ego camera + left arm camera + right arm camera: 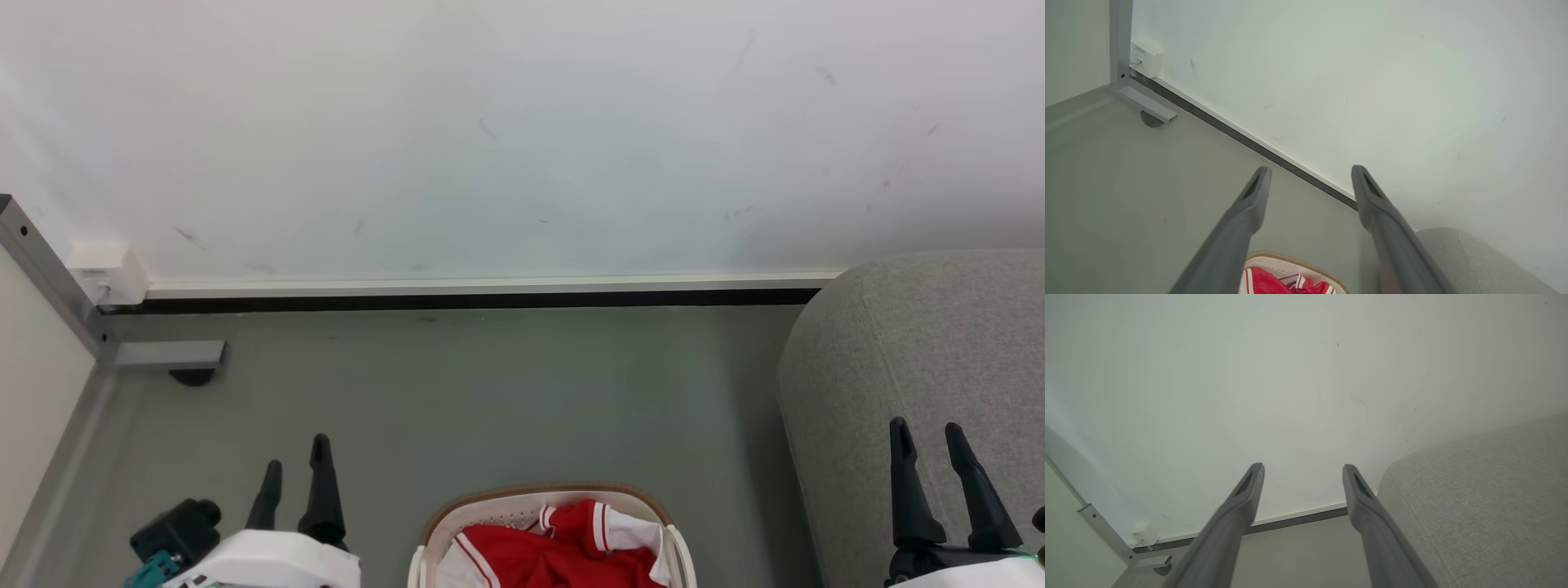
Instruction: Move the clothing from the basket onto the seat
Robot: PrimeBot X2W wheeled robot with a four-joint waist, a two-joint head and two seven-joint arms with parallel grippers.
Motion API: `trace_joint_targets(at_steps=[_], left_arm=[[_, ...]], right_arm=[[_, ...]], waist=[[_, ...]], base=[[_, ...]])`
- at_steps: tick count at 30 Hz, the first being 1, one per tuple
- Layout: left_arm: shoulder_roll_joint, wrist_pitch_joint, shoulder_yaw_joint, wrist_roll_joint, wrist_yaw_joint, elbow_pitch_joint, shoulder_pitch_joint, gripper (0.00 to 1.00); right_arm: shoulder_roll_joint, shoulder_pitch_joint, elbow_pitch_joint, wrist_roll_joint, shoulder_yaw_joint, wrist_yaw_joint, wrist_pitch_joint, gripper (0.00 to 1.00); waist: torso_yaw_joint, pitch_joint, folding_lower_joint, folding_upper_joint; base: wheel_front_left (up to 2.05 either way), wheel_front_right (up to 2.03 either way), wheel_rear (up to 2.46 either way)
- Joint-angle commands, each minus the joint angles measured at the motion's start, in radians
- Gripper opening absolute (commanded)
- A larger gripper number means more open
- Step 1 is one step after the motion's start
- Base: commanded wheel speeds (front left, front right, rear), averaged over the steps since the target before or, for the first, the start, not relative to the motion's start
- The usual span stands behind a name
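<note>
Clothing location: the clothing (555, 555) lies bunched in the basket (506, 514), at the bottom middle of the head view between the two arms; none of it is on the seat (906, 351)
Clothing handling: judged soft, light and limp; it will sag and trail once lifted, and may drag a second garment along or catch on the basket rim
Grip point: a raised red fold near the top of the heap, away from the thin white trim, which could slip out of a shallow pinch; pinch deep and lift high enough to clear the rim
Basket: light perforated plastic, likely to slide or tip if the fabric snags during the lift
Left gripper: the left gripper (296, 454) hangs over the floor (490, 392) to the left of the basket, fingers spread, nothing between them
Right gripper: the right gripper (926, 427) shows against the seat's rounded end, fingers spread, holding nothing
Seat surface: grey woven upholstery, broad and rounded; judged grippy enough to keep fabric in place if laid well in from the edge
Floor: smooth grey-green, running from the basket to the wall (522, 139)
Room: white scuffed wall with a pale skirting strip over a dark band; a metal frame post (49, 261) and a small white box (106, 273) in the left corner
Task progress: judged at the start; first pick not yet made
</note>
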Motion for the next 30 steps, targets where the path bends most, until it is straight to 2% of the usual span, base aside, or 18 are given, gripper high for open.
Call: trace_joint_targets(at_steps=[1, 14, 30], left_arm=[[0.008, -0.012, -0.001, 0.047, 0.006, -0.005, -0.017, 1.00], [0.011, -0.048, -0.011, 0.212, 0.006, 0.013, -0.002, 1.00], [0.013, -0.080, -0.024, 0.365, 0.003, 0.027, 0.008, 1.00]], right_arm=[[0.001, 0.001, 0.001, -0.051, -0.016, -0.001, -0.008, 1.00], [0.029, 0.004, 0.028, -0.214, -0.052, -0.001, -0.011, 1.00], [0.057, 0.006, 0.051, -0.328, -0.089, -0.002, -0.011, 1.00]], waist=[[0.000, 0.000, 0.0000, 0.0000], [-0.003, -0.003, 0.0000, 0.0000], [-0.004, -0.003, 0.0000, 0.0000]], base=[[0.00, 0.00, 0.00], [0.00, 0.00, 0.00], [0.00, 0.00, 0.00]])
